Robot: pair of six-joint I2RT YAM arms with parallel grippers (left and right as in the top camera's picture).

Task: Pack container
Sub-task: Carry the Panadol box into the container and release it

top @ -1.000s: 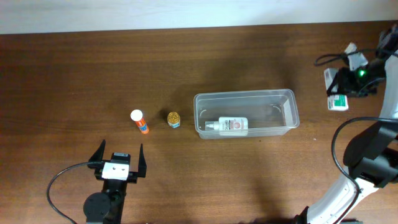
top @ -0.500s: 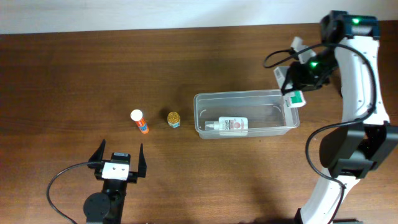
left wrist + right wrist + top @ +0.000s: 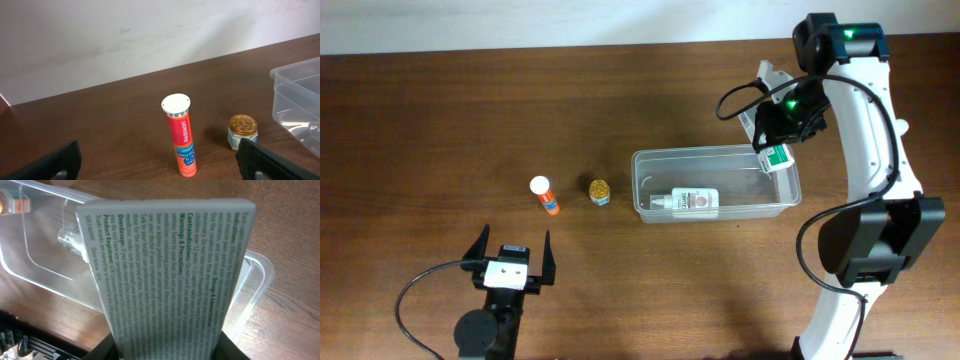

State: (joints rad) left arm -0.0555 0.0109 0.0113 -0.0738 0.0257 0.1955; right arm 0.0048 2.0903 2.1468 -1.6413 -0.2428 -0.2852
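Broadly, a dark brown wooden bench (image 3: 440, 120) fills the overhead view, and the white right arm (image 3: 868, 95) reaches in from the right side over its far half. The container (image 3: 710, 151), a clear rectangular tub with rounded corners, sits right of the bench's middle with its long side running left to right; the left wrist view catches only its near corner (image 3: 300, 90). The left claw (image 3: 512, 248) hangs above the bench at the front left, spread wide with nothing between its fingers, well apart from everything else. The right claw (image 3: 772, 140) grips a flat white box (image 3: 778, 157) printed in green, held above the container's far right corner; in the right wrist view the box (image 3: 170, 265) hangs over the tub's end (image 3: 45, 255), and I cannot tell whether it touches the rim. A white bottle (image 3: 688, 201) with a pinkish label lies on its side inside the container. Left of the tub a small jar (image 3: 599, 190) with a gold lid stands near its wall, and further left an orange tube (image 3: 545, 196) with a white cap stands upright.
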